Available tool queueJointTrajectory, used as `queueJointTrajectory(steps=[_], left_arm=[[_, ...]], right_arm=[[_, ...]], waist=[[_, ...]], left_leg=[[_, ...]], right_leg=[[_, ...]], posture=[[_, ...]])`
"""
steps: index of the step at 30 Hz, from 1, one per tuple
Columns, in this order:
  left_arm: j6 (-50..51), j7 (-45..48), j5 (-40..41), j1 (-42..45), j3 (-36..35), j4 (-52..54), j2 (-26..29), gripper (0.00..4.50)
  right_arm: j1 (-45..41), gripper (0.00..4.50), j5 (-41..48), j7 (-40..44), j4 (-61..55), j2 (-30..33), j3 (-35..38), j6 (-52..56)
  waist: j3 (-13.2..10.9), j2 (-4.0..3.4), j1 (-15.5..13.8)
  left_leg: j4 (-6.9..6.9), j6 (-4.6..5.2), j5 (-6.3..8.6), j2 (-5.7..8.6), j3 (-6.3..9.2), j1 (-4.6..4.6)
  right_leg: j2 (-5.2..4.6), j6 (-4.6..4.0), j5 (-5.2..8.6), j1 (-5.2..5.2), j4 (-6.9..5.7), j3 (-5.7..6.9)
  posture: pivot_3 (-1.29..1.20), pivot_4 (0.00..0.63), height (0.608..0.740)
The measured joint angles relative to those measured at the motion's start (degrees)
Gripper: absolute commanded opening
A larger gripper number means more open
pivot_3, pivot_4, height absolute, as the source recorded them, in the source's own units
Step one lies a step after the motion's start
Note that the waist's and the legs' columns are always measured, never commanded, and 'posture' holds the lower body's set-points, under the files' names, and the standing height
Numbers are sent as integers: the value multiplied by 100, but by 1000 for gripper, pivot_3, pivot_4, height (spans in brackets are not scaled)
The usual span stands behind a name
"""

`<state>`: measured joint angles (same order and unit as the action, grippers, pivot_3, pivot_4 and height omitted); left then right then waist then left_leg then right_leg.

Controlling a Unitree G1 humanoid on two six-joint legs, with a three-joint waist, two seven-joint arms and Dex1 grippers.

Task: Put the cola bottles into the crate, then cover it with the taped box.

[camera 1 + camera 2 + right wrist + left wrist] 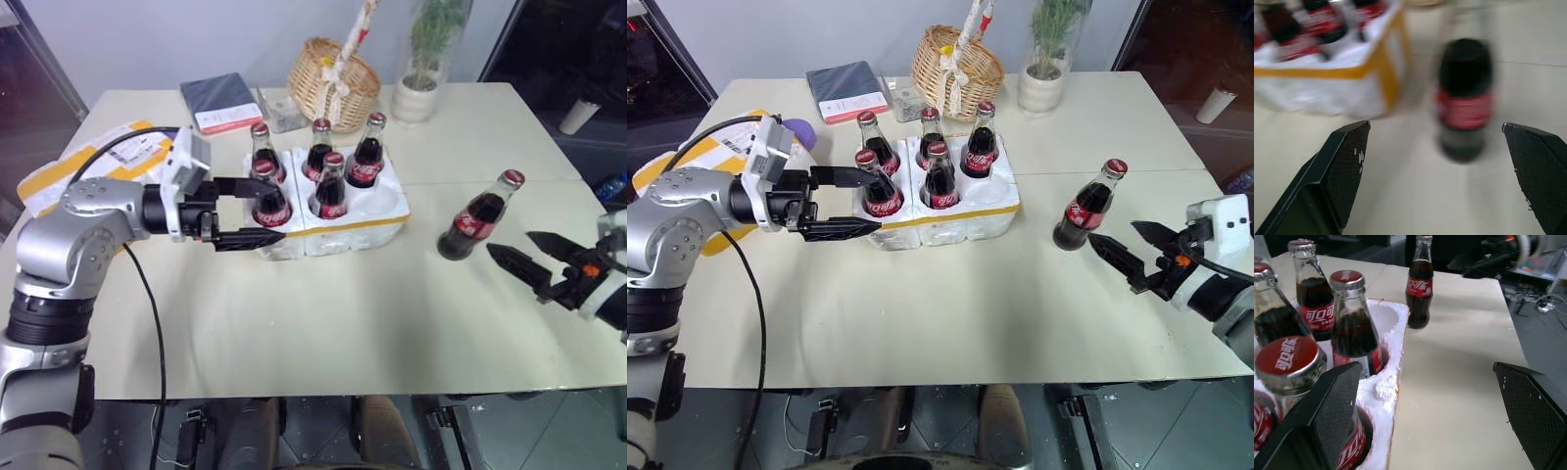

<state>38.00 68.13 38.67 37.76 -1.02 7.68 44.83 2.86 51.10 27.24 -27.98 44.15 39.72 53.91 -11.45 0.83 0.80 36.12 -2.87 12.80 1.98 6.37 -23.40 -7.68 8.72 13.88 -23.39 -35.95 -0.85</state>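
Note:
The white foam crate (377, 227) with a yellow band stands mid-table and holds several cola bottles (365, 162) upright in its wells; its front right well (388, 201) is empty. One more cola bottle (477, 220) stands on the table to the crate's right. My left gripper (266, 210) is open at the crate's front left corner, one finger beside the front-left bottle (1286, 363), the other in front of the crate wall. My right gripper (509, 243) is open just right of the lone bottle, holding nothing. The taped box (59, 174) lies far left, partly behind my left arm.
A wicker basket (333, 83), a potted plant (426, 69), a dark notebook (220, 101) and a small clear box (282, 110) stand along the back of the table. A white cup (580, 116) stands beyond the table's right edge.

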Motion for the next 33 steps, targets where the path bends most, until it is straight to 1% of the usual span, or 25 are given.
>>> queueJointTrajectory(steps=[3, 4, 8, 11, 16, 19, 21, 26, 28, 30, 33], left_arm=[[-7, 15, -19, 32, 5, 7, -13, 4500], [2, 10, -19, 32, 4, 12, -14, 4500], [79, -13, 34, 29, -1, 158, -14, 4500], [199, -37, 98, 22, -11, 367, 3, 4500], [457, -96, 344, 16, -42, 634, 19, 4500], [575, -150, 515, 15, -46, 868, 19, 4500], [633, -196, 576, 12, -48, 950, 19, 4500], [669, -283, 600, -3, -51, 1025, 19, 4500], [676, -318, 630, -14, -60, 1037, 21, 4500], [686, -343, 706, -61, -90, 1056, 28, 4500], [694, -367, 756, -106, -95, 1081, 25, 4500]], right_arm=[[-207, 4435, -296, -10, 279, -104, -455, -291], [-384, 4435, -452, -12, 480, -179, -687, -435], [-829, 4435, -853, 18, 1042, -315, -1201, -829], [-1321, 4435, -1131, 39, 1610, -455, -1534, -1102], [-1759, 4435, -1393, 160, 2085, -546, -1932, -1318], [-1917, 3606, -1492, 220, 2266, -590, -2065, -1354], [-1945, 2820, -1518, 246, 2293, -590, -2068, -1389], [-1966, 2788, -1312, 474, 2055, -598, -2066, -1316], [-2195, 2788, -1080, 533, 1937, -599, -2059, -1254], [-2826, 2788, -703, 506, 1880, -633, -2005, -1116], [-3921, 2788, -256, 450, 1819, -715, -1910, -1080]], waist=[[0, -1, 3], [-1, 0, 8], [-3, -4, 3], [-3, -4, 6], [-3, -4, 7], [-3, -4, 20], [-3, -4, 27], [-9, -14, 28], [-13, -21, 45], [-23, -37, 74], [-25, -40, 93]], left_leg=[[-1, 0, 0, 0, 0, 0], [1, 0, 0, 0, 0, 0], [0, 0, 0, 1, 1, -1], [0, 0, 0, 1, 1, -1], [-2, 0, 0, 1, 2, -1], [-5, 0, 0, 0, 2, 0], [-6, 0, 0, 0, 3, 1], [-6, 0, 0, 1, 2, -2], [-4, 0, 0, 1, 1, -2], [-3, -1, -1, 1, -2, -2], [-13, 0, -1, 0, 6, -2]], right_leg=[[0, 1, 0, 0, 0, 0], [0, 2, -1, 0, 0, 0], [0, 2, -1, -1, 0, 0], [0, 2, -1, -1, 0, 0], [0, 3, -1, -2, 0, 0], [1, 3, -1, -4, -2, 0], [1, 3, -1, -5, -4, 0], [1, 3, -1, -7, -4, 0], [1, 4, -2, -8, -4, -2], [1, 4, -2, -11, -6, -6], [3, 3, -1, -15, -8, -2]], posture=[[0, 150, 736], [0, 150, 736], [0, 150, 736], [0, 150, 736], [0, 150, 736], [0, 150, 736], [0, 150, 736], [0, 150, 736], [0, 150, 736], [0, 150, 736], [0, 150, 736]])
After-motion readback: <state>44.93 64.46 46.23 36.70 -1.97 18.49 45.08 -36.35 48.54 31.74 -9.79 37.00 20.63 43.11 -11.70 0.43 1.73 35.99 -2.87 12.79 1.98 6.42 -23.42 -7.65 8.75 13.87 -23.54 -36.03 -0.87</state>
